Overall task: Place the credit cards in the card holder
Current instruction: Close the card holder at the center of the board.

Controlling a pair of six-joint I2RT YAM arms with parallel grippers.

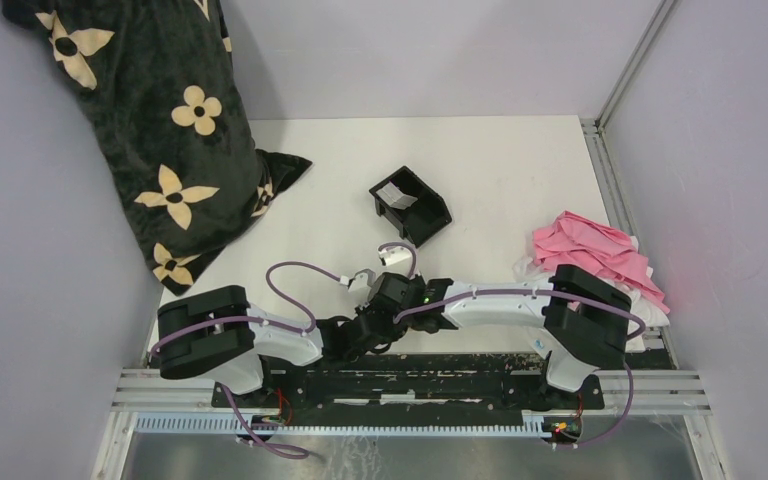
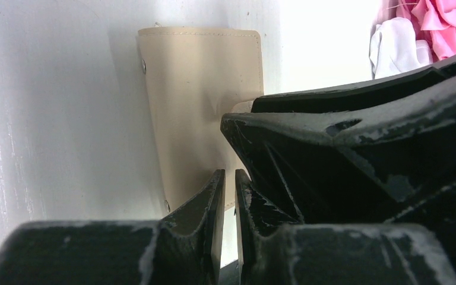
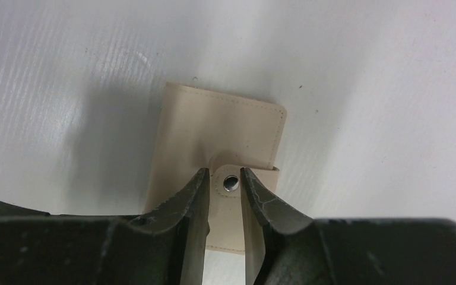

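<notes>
The tan-beige card holder (image 2: 196,101) lies folded flat on the white table, hidden under both wrists in the top view. My right gripper (image 3: 224,172) points down at the card holder (image 3: 225,124), its fingers slightly apart on either side of the snap tab (image 3: 231,183). My left gripper (image 2: 230,175) sits at the holder's near edge, nearly shut, with only a thin slit and nothing in it. The right gripper's black body (image 2: 344,148) covers the holder's right side there. A pale grey-white credit card (image 1: 394,192) lies in the black tray (image 1: 430,215).
A black fabric with cream flowers (image 1: 175,140) is piled at the back left. Pink and white cloths (image 1: 595,255) lie at the right edge, beside the right arm's base. Walls close the table on three sides.
</notes>
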